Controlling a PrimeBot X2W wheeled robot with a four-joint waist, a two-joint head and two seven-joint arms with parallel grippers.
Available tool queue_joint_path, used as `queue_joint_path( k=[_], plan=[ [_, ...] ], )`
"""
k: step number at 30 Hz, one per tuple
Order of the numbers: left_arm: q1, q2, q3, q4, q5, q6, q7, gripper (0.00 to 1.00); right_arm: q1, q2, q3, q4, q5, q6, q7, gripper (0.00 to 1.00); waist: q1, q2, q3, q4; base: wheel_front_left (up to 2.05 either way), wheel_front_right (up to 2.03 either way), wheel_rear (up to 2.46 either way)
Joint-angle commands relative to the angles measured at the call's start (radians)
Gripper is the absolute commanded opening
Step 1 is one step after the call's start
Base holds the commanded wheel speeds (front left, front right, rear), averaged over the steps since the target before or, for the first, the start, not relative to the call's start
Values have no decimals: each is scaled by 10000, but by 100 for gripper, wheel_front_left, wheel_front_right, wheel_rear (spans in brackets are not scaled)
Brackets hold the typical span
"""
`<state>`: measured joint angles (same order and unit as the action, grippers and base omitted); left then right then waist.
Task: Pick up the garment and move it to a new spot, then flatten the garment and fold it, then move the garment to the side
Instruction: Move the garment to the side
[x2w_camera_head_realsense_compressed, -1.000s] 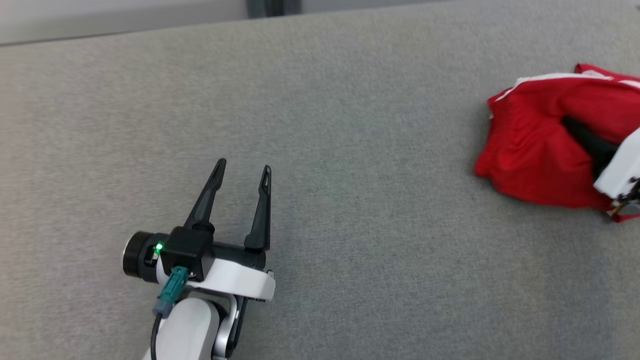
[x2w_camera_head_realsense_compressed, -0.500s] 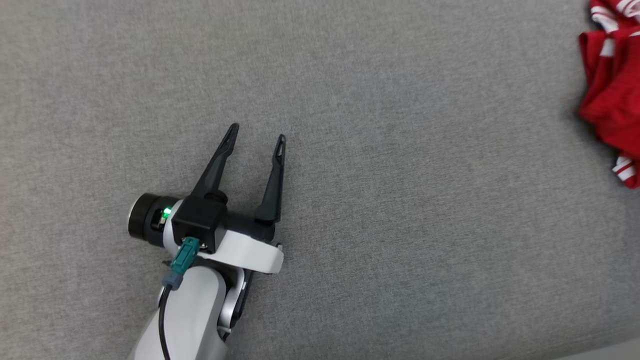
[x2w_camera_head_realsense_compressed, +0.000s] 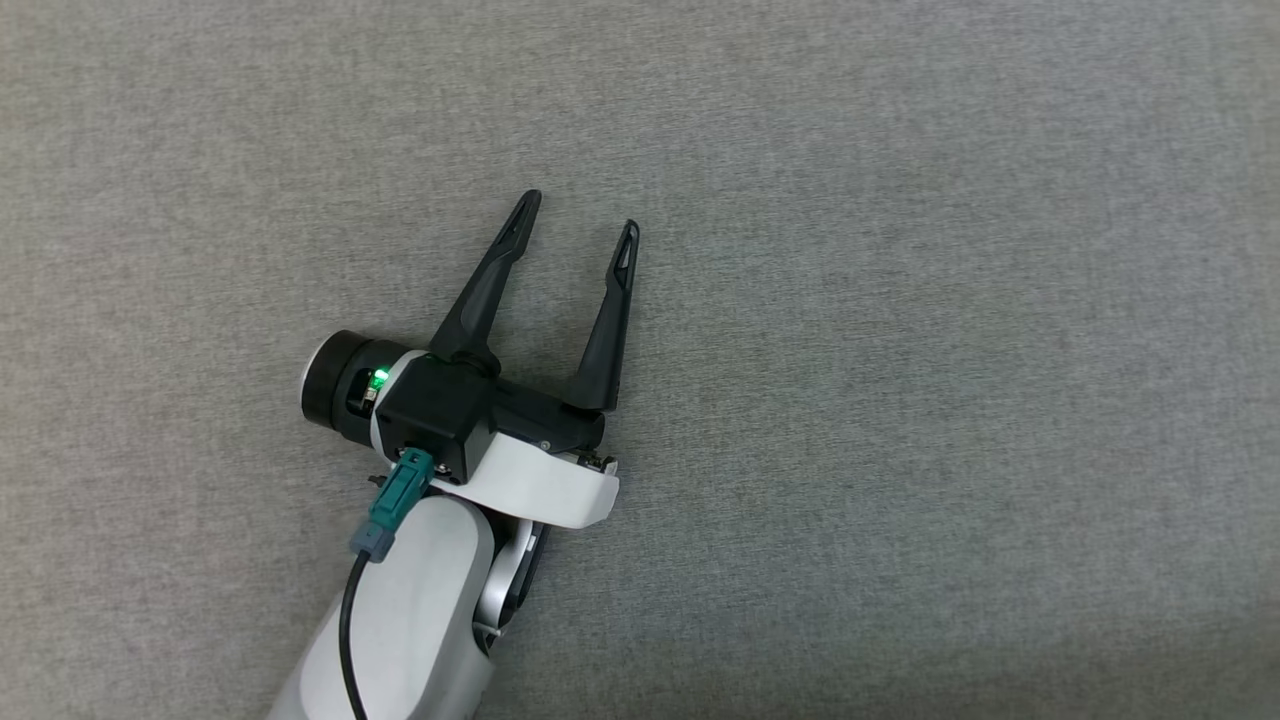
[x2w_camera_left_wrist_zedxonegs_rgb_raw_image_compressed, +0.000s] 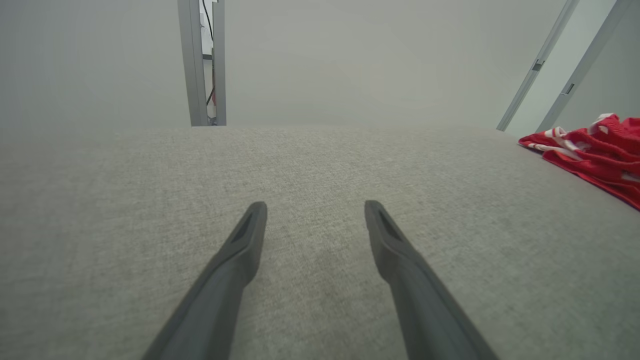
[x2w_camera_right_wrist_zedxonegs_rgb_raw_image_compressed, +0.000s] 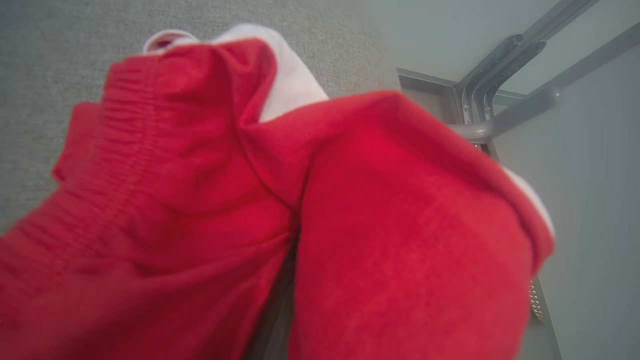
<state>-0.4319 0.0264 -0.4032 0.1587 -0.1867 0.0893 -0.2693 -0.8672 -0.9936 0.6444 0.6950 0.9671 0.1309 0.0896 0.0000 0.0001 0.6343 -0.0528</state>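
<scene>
— Garment (x2w_camera_left_wrist_zedxonegs_rgb_raw_image_compressed: 595, 150) first. Where is it, camera by camera?

— From my head: my left gripper (x2w_camera_head_realsense_compressed: 579, 212) is over the grey surface (x2w_camera_head_realsense_compressed: 900, 400). Its two dark fingers are spread wide with nothing between them. There is bare grey fabric ahead of the tips and to either side of the jaws. A green light (x2w_camera_head_realsense_compressed: 379, 377) glows on the wrist just behind the jaws, and my pale forearm (x2w_camera_head_realsense_compressed: 420, 610) runs back from there.

— And along the left wrist?

— My left gripper (x2w_camera_left_wrist_zedxonegs_rgb_raw_image_compressed: 315, 205) again, jaws wide apart and the gap empty, over the grey surface. I cannot tell whether the fingers touch it. The garment is red with white stripes and lies crumpled on that surface. It is far off to the right of these jaws, beyond the tips and well apart from them. Straight past the tips, behind the far edge of the surface, a metal post (x2w_camera_left_wrist_zedxonegs_rgb_raw_image_compressed: 197, 65) stands against a pale wall.

— The right wrist?

— Red cloth drapes over my right gripper (x2w_camera_right_wrist_zedxonegs_rgb_raw_image_compressed: 286, 295), close to the lens and blurred. A dark strip of the fingers shows between two folds. These jaws are clamped tight on the garment, which bunches around them. A ribbed band hangs to their left and there is white trim above. A metal frame (x2w_camera_right_wrist_zedxonegs_rgb_raw_image_compressed: 500, 65) stands beyond the jaws to the right.
</scene>
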Motion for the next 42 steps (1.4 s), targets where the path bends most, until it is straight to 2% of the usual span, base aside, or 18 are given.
queue_joint_path(
  k=[1,2,3,10,21,29,36,42],
  plan=[
    [352,448,151,522,-131,150,112,100,-183,-20,61,366,-360,0,-121,12,0,-1,43,149,0,0,0],
    [367,445,128,524,-138,168,113,100,-215,35,92,575,-486,0,-130,45,0,-1,30,179,0,0,0],
    [385,445,111,522,-163,175,113,100,-239,89,110,786,-603,0,-132,100,0,-1,13,204,0,0,0],
    [440,386,115,470,-213,220,109,100,-404,434,155,1387,-932,0,-344,100,0,-1,-195,238,0,0,0],
    [654,282,221,412,-275,200,71,100,-1105,568,68,1873,-1359,0,110,100,0,-1,-1068,100,0,0,0],
    [1189,268,446,283,-325,257,63,100,-1760,699,284,1947,-2531,0,134,100,0,-1,-2034,4,0,0,0],
    [1689,268,719,203,-307,256,63,100,-1874,1423,221,2047,-2982,0,-37,100,0,-1,-2740,4,0,0,0],
    [2129,265,1169,39,-344,288,63,100,-1699,2196,-12,1116,-2880,0,-1236,100,0,-1,-3394,-46,0,0,0]
  ],
)
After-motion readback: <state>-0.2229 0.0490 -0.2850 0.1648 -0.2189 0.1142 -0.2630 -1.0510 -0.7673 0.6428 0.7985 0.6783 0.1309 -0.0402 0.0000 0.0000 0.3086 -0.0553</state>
